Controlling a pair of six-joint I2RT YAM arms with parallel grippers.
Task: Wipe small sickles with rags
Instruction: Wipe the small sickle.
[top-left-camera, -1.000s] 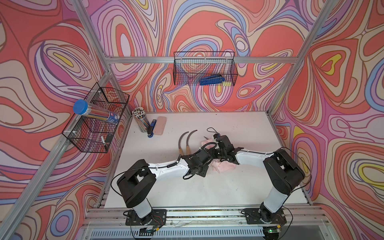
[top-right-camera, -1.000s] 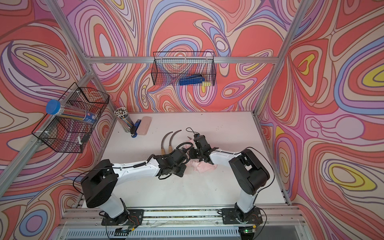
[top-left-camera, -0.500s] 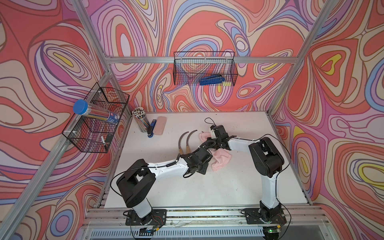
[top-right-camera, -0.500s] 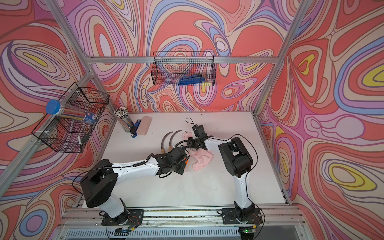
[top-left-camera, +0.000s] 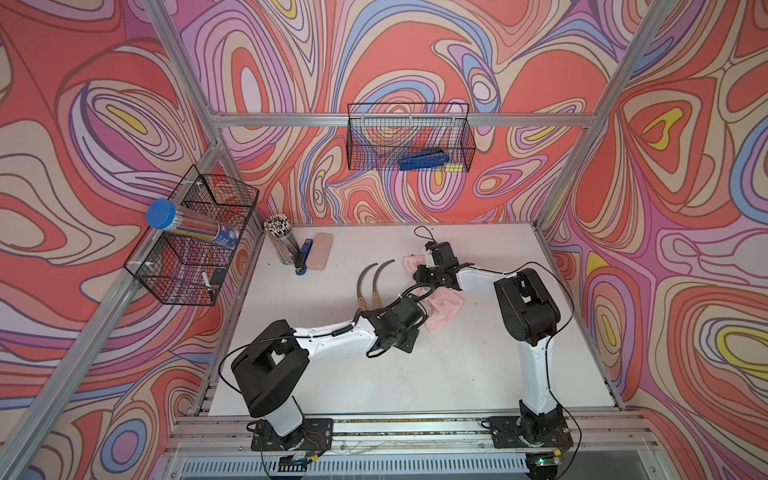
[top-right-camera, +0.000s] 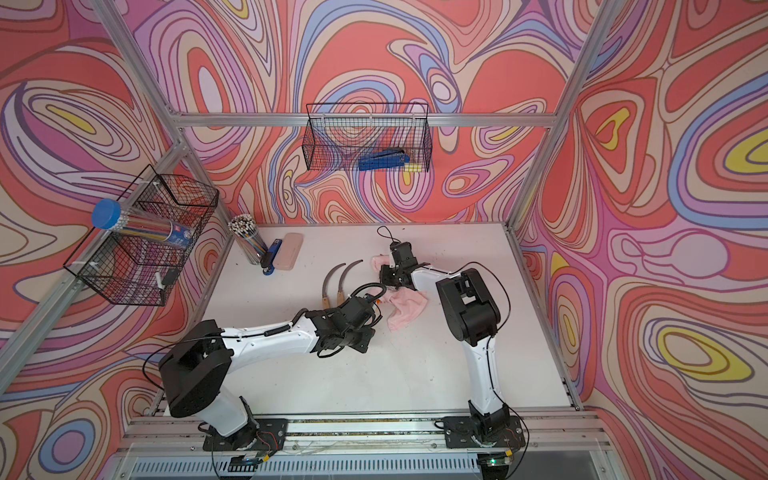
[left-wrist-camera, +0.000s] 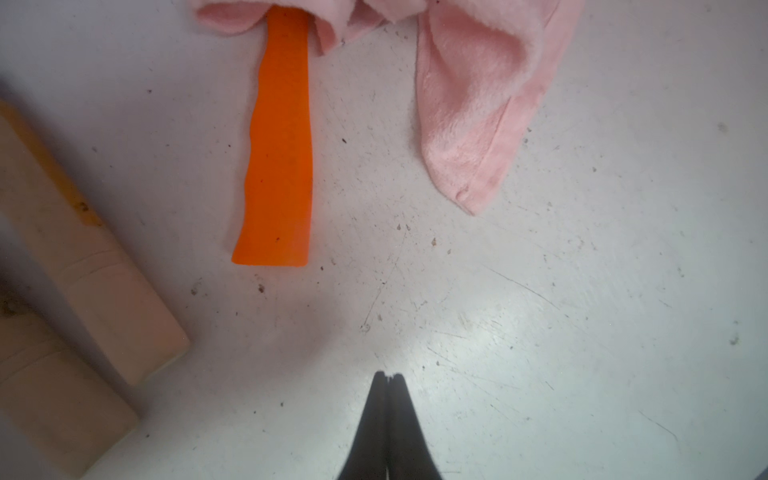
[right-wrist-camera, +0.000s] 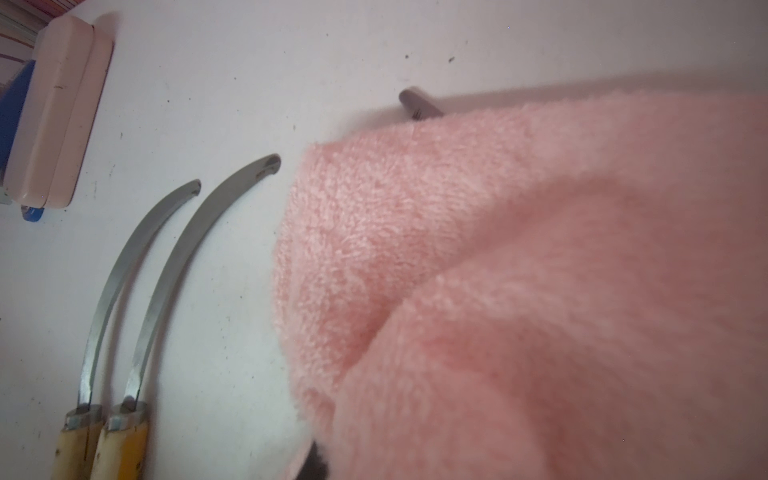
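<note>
Two wooden-handled small sickles (top-left-camera: 363, 286) (top-left-camera: 380, 282) lie side by side left of centre, also in the right wrist view (right-wrist-camera: 137, 291) (right-wrist-camera: 195, 270). The orange-handled sickle (left-wrist-camera: 278, 145) lies flat, its blade under the pale pink rag (top-left-camera: 446, 309) (left-wrist-camera: 478, 104); the handle and the blade tip (right-wrist-camera: 417, 102) poke out past the cloth. My right gripper (top-left-camera: 417, 272) is shut on the rag, which drapes over and hides its fingers (right-wrist-camera: 316, 462) almost wholly. My left gripper (left-wrist-camera: 387, 376) is shut and empty over bare table, beside the orange handle's end.
A rigid pink case (top-left-camera: 320, 251), a blue stapler (top-left-camera: 303, 259) and a cup of pencils (top-left-camera: 282, 243) stand at the back left. Wire baskets hang on the back wall (top-left-camera: 409, 143) and the left wall (top-left-camera: 195, 245). The white table (top-left-camera: 457, 374) is speckled with dirt.
My right arm has swung toward the back of the table, dragging the rag along the covered blade. The left arm has stayed nearly where it was.
</note>
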